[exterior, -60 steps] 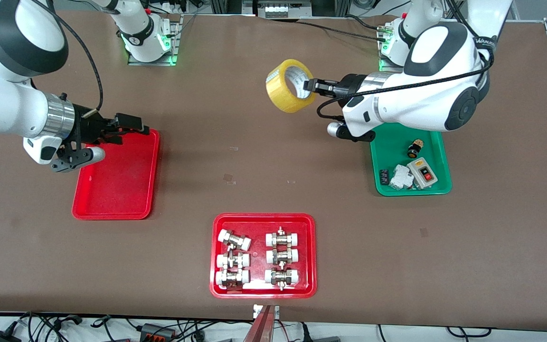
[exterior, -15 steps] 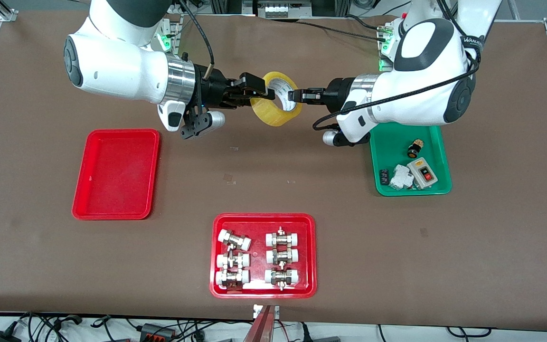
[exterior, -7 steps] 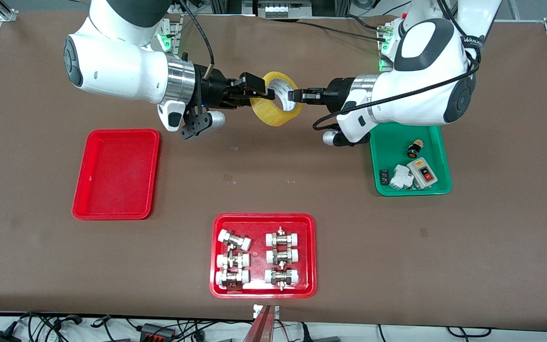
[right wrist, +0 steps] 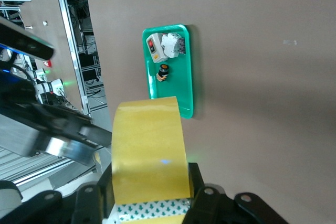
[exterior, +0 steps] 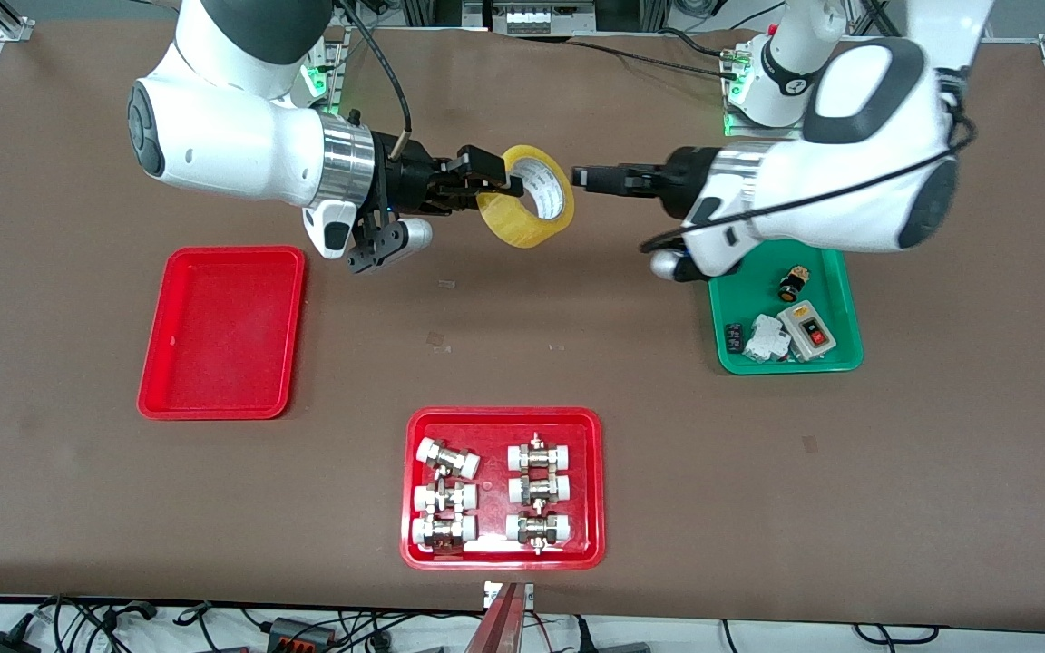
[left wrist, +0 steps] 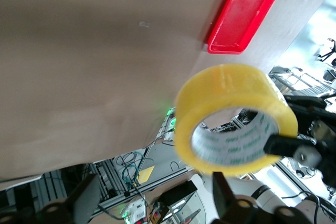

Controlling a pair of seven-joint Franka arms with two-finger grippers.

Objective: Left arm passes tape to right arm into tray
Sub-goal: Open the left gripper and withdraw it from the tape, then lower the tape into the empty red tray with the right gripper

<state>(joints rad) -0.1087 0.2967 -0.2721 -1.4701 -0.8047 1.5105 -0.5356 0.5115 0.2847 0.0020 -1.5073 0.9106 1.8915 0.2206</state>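
The yellow tape roll (exterior: 515, 227) with its white core hangs in the air over the bare table, between the two arms. My right gripper (exterior: 497, 184) is shut on the roll's wall, one finger inside the core and one outside; the right wrist view shows the tape (right wrist: 149, 150) pinched between its fingers (right wrist: 195, 182). My left gripper (exterior: 580, 176) is open and empty, a short gap away from the roll. The left wrist view shows the tape (left wrist: 226, 85) ahead of its spread fingers (left wrist: 86, 195). The plain red tray (exterior: 223, 331) lies empty toward the right arm's end.
A green tray (exterior: 786, 313) with small electrical parts lies under the left arm and shows in the right wrist view (right wrist: 168, 66). A red tray (exterior: 504, 490) with several metal fittings sits near the table's front edge.
My left gripper has let go of the tape and drawn back just a little. My right gripper, earlier over the plain red tray, now holds the roll alone.
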